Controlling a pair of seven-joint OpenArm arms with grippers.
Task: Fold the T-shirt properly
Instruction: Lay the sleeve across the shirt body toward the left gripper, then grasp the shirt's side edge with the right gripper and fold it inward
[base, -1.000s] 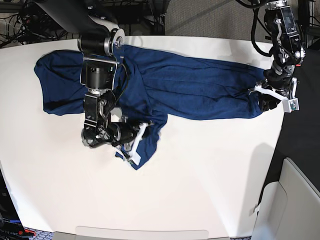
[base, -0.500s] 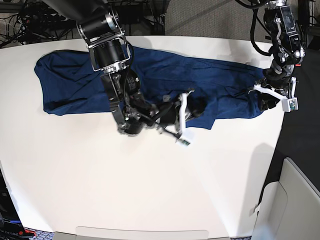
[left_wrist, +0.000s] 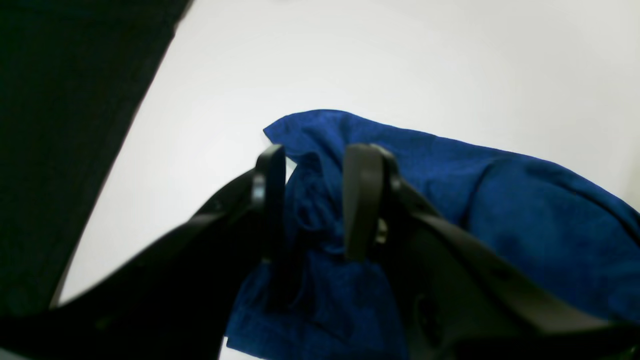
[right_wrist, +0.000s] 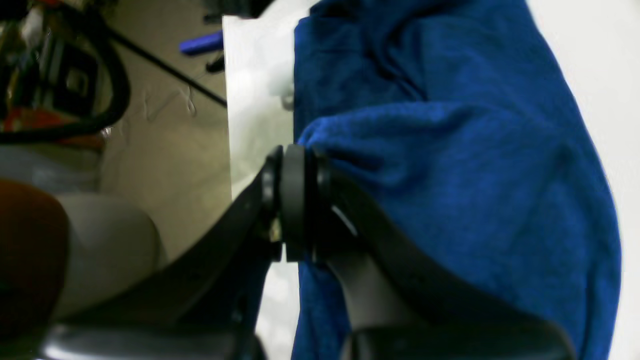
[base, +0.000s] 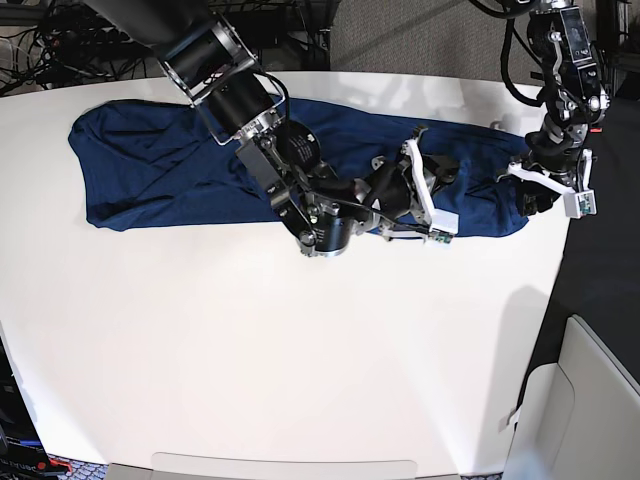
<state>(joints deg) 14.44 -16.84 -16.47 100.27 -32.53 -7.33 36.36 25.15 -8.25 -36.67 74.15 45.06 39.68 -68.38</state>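
Observation:
The dark blue T-shirt (base: 160, 165) lies stretched in a long band across the far side of the white table (base: 300, 360). My right gripper (base: 425, 190) hovers over the shirt's right half, shut on a fold of its fabric. In the right wrist view the right gripper (right_wrist: 295, 155) has its fingers pressed together with the cloth's edge pinched at the tips and the T-shirt (right_wrist: 450, 175) draped alongside. My left gripper (base: 542, 195) sits at the shirt's right end. In the left wrist view the left gripper (left_wrist: 319, 160) is part open, with bunched T-shirt (left_wrist: 525, 210) fabric between and below its fingers.
The table's right edge runs close past the left gripper, with dark floor beyond. A white bin-like object (base: 590, 400) stands at the lower right. Cables and equipment (base: 60, 40) crowd the space behind the table's far edge.
My right arm has swept from the lower left across to the right, carrying the hanging part of the shirt up over its body. The left gripper has stayed at the shirt's right end.

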